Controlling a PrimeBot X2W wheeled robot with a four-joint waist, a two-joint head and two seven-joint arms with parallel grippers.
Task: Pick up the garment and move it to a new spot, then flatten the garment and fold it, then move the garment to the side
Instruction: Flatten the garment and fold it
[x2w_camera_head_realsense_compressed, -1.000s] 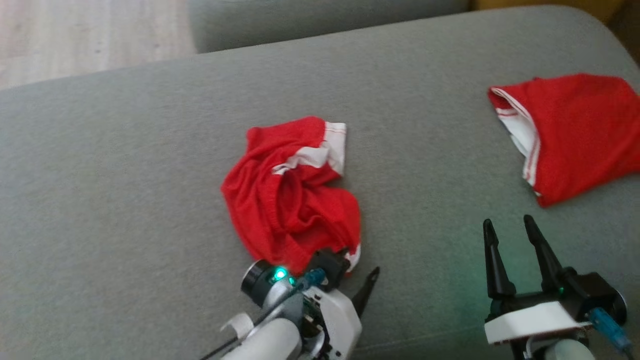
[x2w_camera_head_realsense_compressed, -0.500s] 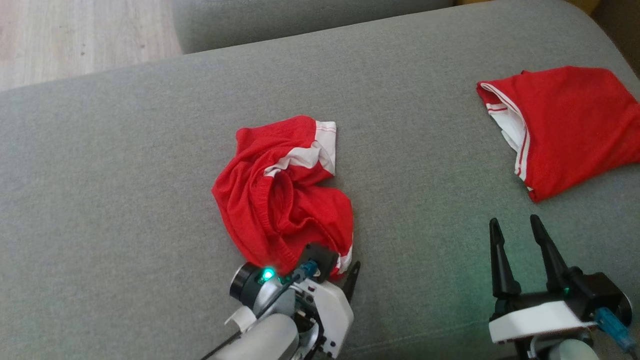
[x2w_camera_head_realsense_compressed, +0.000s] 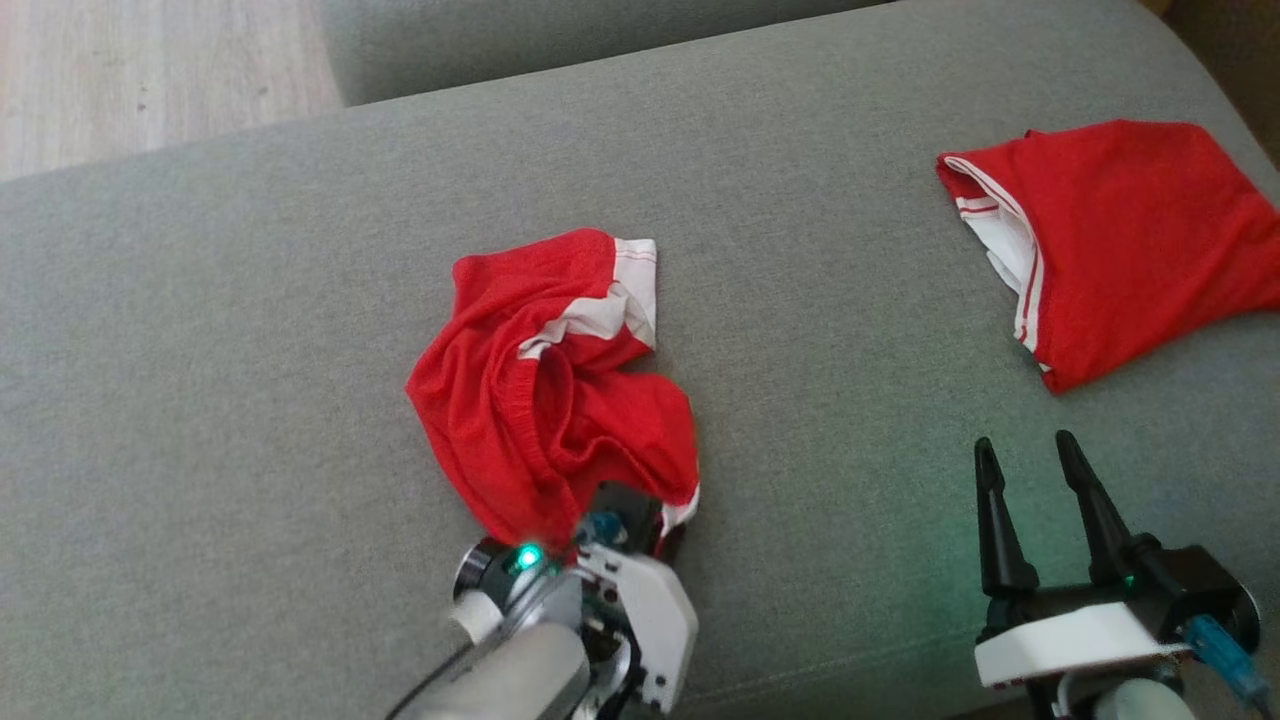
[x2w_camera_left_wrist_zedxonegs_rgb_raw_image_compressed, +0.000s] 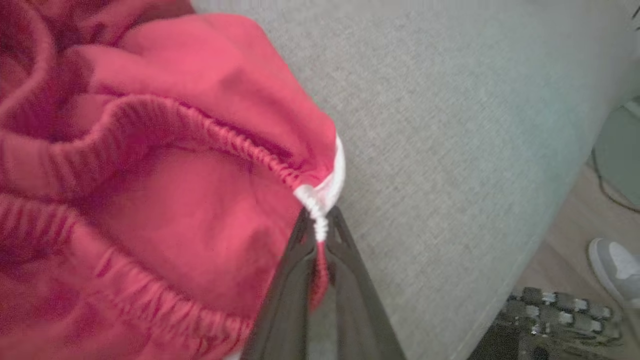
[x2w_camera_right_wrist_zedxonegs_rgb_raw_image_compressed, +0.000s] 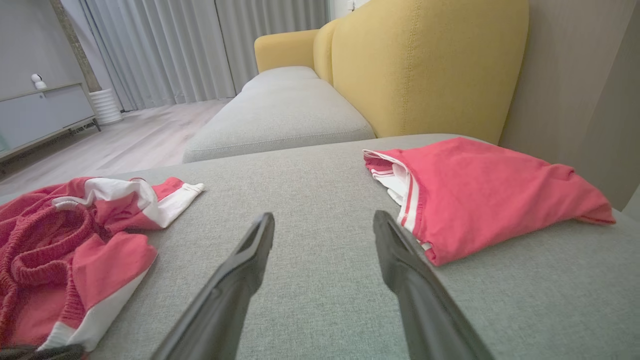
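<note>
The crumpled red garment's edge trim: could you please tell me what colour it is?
The trim is white with thin red lines, clearest in the head view.

**A living room at home**

I work over a grey sofa seat (x2w_camera_right_wrist_zedxonegs_rgb_raw_image_compressed: 310, 175) with a yellow backrest (x2w_camera_right_wrist_zedxonegs_rgb_raw_image_compressed: 425, 65). Beyond it I see long pale curtains (x2w_camera_right_wrist_zedxonegs_rgb_raw_image_compressed: 160, 50), a wood floor (x2w_camera_right_wrist_zedxonegs_rgb_raw_image_compressed: 140, 135) and a low grey cabinet (x2w_camera_right_wrist_zedxonegs_rgb_raw_image_compressed: 40, 110).
</note>
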